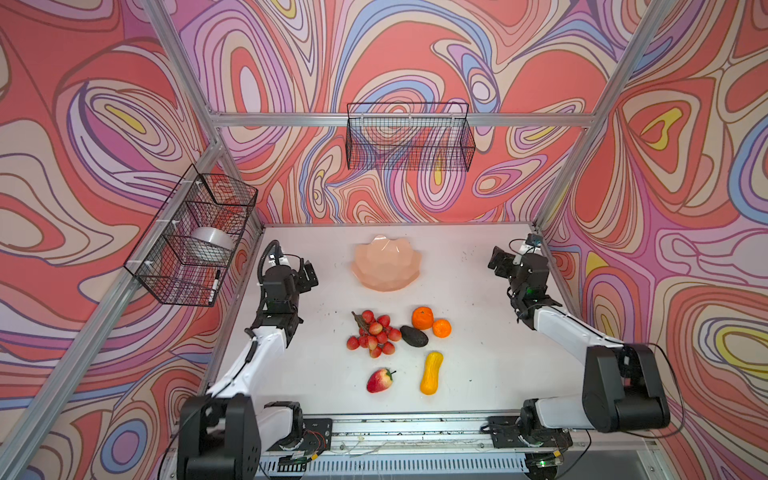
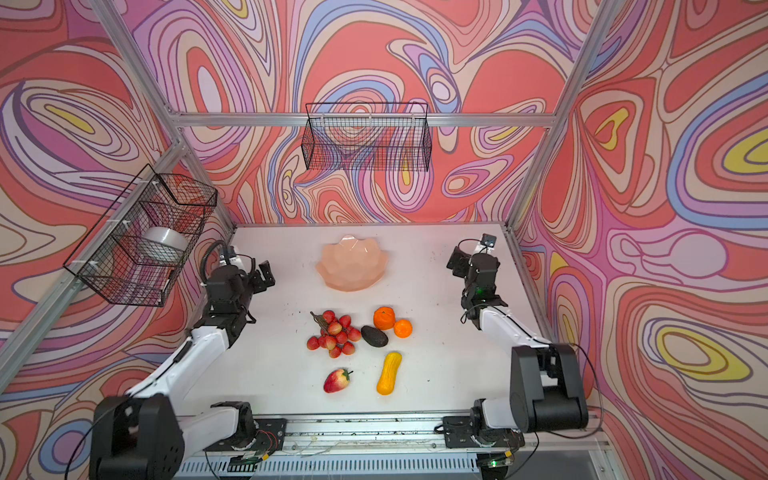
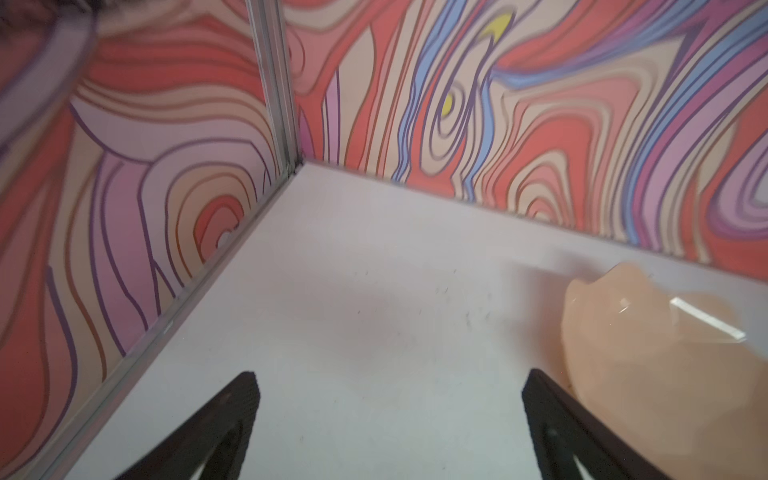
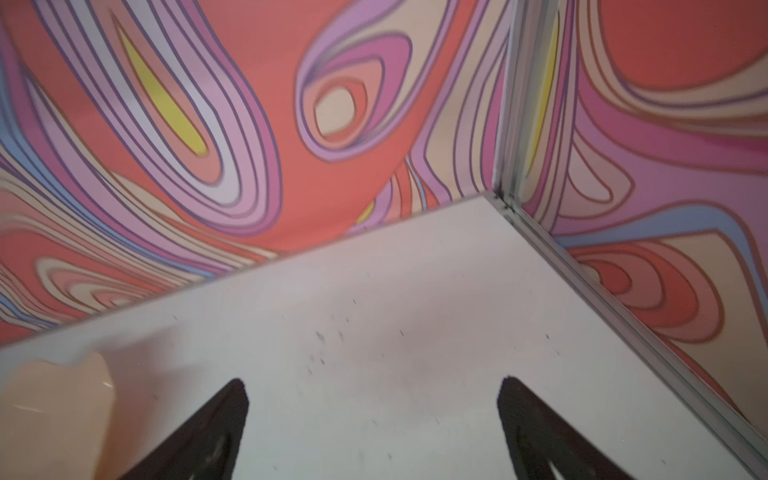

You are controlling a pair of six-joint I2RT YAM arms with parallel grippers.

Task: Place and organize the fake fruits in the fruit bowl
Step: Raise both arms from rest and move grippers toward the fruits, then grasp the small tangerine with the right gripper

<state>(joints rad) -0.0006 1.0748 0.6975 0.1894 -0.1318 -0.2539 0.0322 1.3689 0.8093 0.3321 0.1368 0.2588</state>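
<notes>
The empty peach-pink fruit bowl sits at the back middle of the white table. In front of it lie the fake fruits: a red grape bunch, two oranges, a dark avocado, a yellow-orange gourd and a red-yellow apple. My left gripper hovers left of the bowl, open and empty. To the bowl's right, my right gripper is also open and holds nothing.
A black wire basket on the left wall holds a whitish round bowl and a marker. Another wire basket hangs on the back wall. Aluminium frame posts stand at the table's back corners.
</notes>
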